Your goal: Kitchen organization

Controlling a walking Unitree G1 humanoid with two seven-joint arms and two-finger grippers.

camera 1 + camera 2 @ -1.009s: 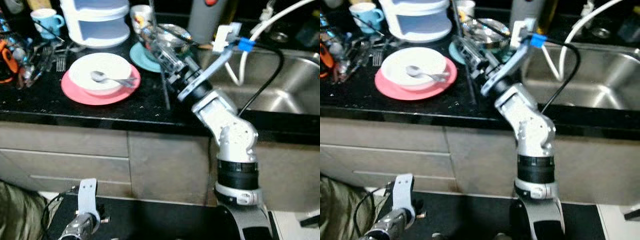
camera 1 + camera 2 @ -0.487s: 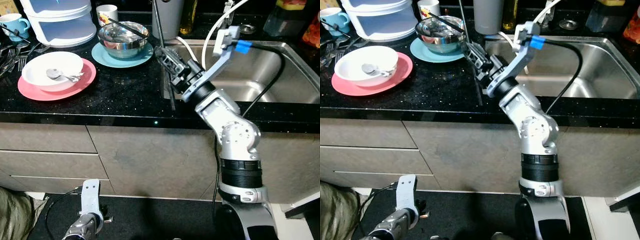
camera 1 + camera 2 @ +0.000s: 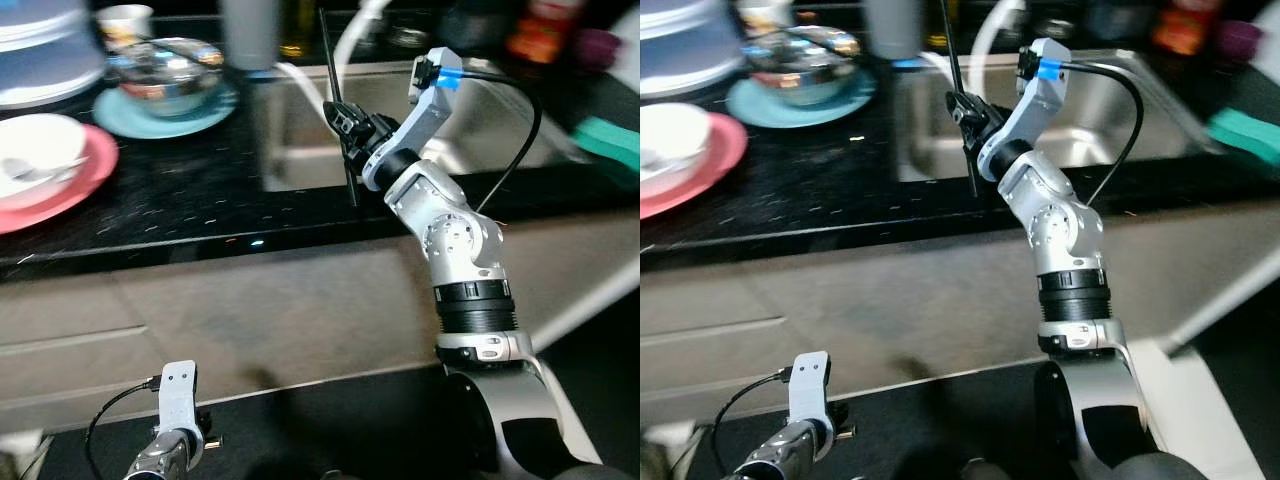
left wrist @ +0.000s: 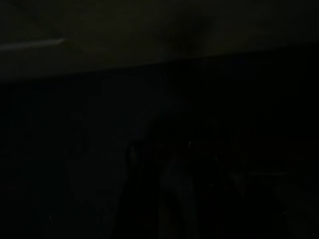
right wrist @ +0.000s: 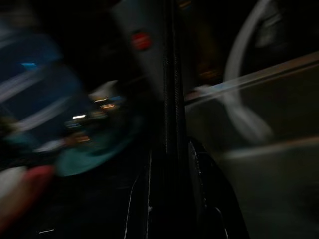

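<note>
**Chopsticks carried to the sink's edge**

The left gripper (image 3: pixel 178 385) hangs idle below the worktop (image 3: pixel 180 210); whether it is open or closed cannot be told. The right gripper (image 3: pixel 345 125) clamps a pair of black chopsticks (image 3: pixel 335 80), upright over the worktop's front edge beside the sink (image 3: pixel 1090 140). Likely a transfer step: next, lowering them into the basin. Farther left sit a steel bowl (image 3: pixel 165 75) and pink plate (image 3: pixel 50 185).

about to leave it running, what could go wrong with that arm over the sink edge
The right gripper is shut on a thin black stick standing upright at the sink edge; it could slip from the grip. The view is blurred, so the stick might catch the white hose or the steel bowl.
</note>
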